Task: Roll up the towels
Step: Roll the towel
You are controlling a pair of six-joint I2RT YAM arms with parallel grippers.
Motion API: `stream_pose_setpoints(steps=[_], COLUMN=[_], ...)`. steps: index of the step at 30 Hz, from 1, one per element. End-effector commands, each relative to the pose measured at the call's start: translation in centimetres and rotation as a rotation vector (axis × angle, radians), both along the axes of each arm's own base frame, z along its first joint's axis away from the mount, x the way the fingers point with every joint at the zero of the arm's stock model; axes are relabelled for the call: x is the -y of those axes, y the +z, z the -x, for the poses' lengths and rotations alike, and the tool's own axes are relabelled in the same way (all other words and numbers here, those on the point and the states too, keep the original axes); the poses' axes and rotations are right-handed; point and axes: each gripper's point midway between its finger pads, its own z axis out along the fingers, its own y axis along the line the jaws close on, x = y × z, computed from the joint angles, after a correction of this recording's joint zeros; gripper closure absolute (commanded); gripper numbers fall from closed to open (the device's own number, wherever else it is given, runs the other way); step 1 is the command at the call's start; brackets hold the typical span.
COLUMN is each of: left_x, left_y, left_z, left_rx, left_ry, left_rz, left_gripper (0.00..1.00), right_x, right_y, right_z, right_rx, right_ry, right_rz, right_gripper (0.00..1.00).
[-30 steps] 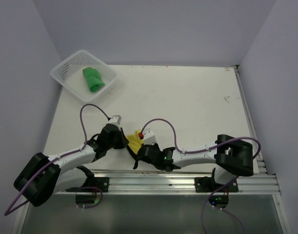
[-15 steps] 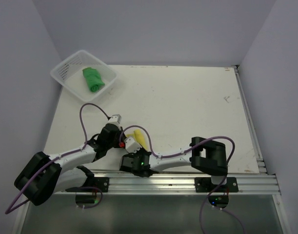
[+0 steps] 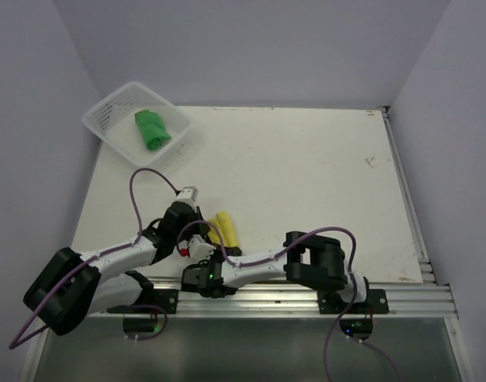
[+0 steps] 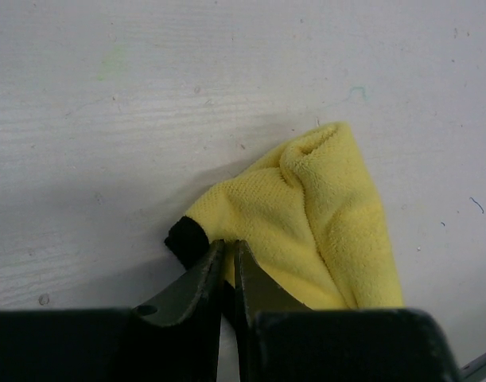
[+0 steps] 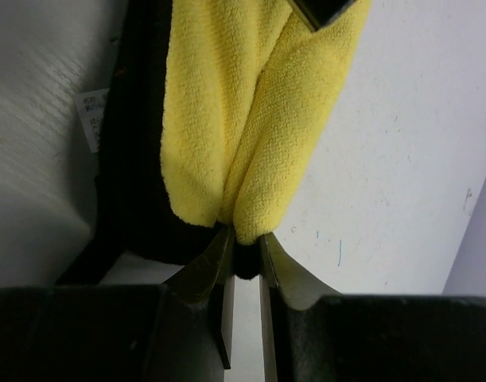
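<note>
The yellow towel (image 3: 224, 228) lies as a narrow folded bundle near the table's front edge, between both grippers. In the left wrist view the yellow towel (image 4: 318, 223) shows a black corner (image 4: 186, 238), and my left gripper (image 4: 229, 247) is shut on its edge there. In the right wrist view my right gripper (image 5: 243, 243) is shut on the end of the yellow towel (image 5: 243, 119), whose black reverse (image 5: 139, 175) hangs at the left. From above, the left gripper (image 3: 195, 225) and right gripper (image 3: 203, 240) sit close together. The green towel (image 3: 151, 129) lies rolled in the basket.
A white mesh basket (image 3: 107, 119) stands at the back left corner of the table (image 3: 306, 175). The right arm's forearm (image 3: 250, 267) lies along the front rail (image 3: 402, 298). A white label (image 5: 87, 121) shows on the towel's black side.
The right arm has swung left along the front edge with the towel's end in its grip. The yellow towel has turned and shifted a little. The left arm has barely moved.
</note>
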Motion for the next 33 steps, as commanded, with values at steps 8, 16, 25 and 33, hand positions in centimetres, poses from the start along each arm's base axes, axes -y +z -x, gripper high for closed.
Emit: stream_pose_setpoints(steps=[8,16,25,33], left_x=[0.2,0.1,0.5,1.7], left_y=[0.7,1.0,1.4,3.5], left_z=[-1.0,-1.1,-1.3,-1.5], left_rx=[0.057,0.057,0.054,0.083], left_ry=[-0.013,-0.006,-0.022,-0.058], left_rz=[0.002,-0.005,0.001,0.054], left_gripper=[0.86,0.86,0.85,0.78], right_x=[-0.3,-0.6,-0.8,-1.3], right_y=[-4.2,-5.6,-8.7,-10.2], right_z=[2.0,2.6,3.8,4.3], right_rx=[-0.116,-0.155,-0.257,-0.31], right_ry=[0.109,0.16,0.206,0.237], right_rz=[0.208,0.275,0.342,0.388], right_gripper=[1.0,1.0,1.0,1.0])
